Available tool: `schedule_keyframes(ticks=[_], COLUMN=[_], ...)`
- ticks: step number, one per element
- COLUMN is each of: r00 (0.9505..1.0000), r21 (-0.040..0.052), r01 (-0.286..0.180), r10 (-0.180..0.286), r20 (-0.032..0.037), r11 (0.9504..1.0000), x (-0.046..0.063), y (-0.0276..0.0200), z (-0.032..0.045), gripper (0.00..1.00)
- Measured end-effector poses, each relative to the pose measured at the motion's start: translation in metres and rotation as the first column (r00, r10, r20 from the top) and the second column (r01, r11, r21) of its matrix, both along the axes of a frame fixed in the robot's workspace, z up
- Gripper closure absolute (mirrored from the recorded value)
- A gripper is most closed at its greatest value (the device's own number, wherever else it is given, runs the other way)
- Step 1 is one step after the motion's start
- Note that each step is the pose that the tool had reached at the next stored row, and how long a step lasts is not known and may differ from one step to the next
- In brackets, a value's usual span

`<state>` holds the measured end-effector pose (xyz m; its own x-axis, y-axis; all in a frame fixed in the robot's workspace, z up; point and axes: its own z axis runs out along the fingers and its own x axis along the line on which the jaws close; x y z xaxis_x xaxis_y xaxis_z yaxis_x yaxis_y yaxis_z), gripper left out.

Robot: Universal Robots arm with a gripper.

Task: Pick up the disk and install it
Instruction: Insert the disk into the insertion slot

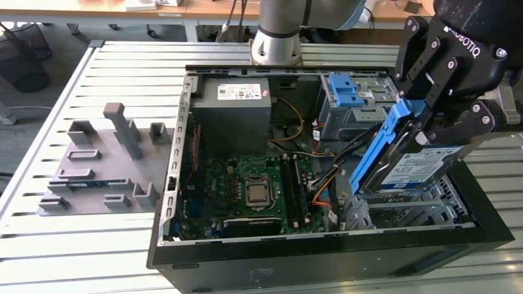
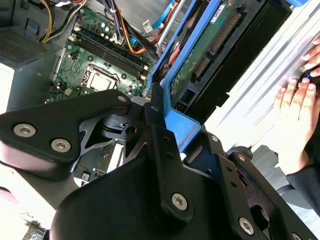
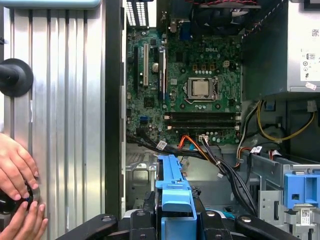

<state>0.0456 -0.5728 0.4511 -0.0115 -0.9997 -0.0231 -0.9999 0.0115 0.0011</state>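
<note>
Between the jaws of the gripper [image 1: 425, 125], clamped from both sides: the disk [image 1: 418, 168], gripped at the upper end of its blue frame [image 1: 378, 153]. Hangs steeply tilted over the exterior view's right side of the open computer case [image 1: 327, 248], lower end down at a grey metal cage [image 1: 400, 211]; cannot tell whether touching it. Carries a white label with a blue band and black print, facing up and outward. Appears edge-on in the first wrist view [image 2: 220, 45] [image 3: 172, 192], pinched between the black fingers [image 2: 156, 107]. Bears white lettering on the gripper's black body. Just behind the disk: a grey drive bay [image 1: 369, 101] topped by a blue latch bracket [image 1: 346, 92]. Farther toward the exterior view's left, inside the case: orange and black cables [image 1: 323, 184], a green circuit board [image 1: 245, 174] with a processor in its socket [image 1: 256, 191], and a grey power supply [image 1: 233, 122] with a white printed sticker [image 1: 239, 92]. Outside the case, on the slatted metal table [image 1: 82, 245]: a grey plastic fixture [image 1: 102, 165], well apart at the exterior view's left. Beside the case in the first wrist view: a person's hands [image 3: 16, 172] on the table.
</note>
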Motion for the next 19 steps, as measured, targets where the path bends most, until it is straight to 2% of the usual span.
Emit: schedule_keyframes(ticks=[19], r00=[1.0], r21=[0.0001], r01=[0.0], r10=[0.0], r20=[0.0], r11=[1.0], x=[0.014], y=[0.0], z=[-0.0033], gripper=[0.64])
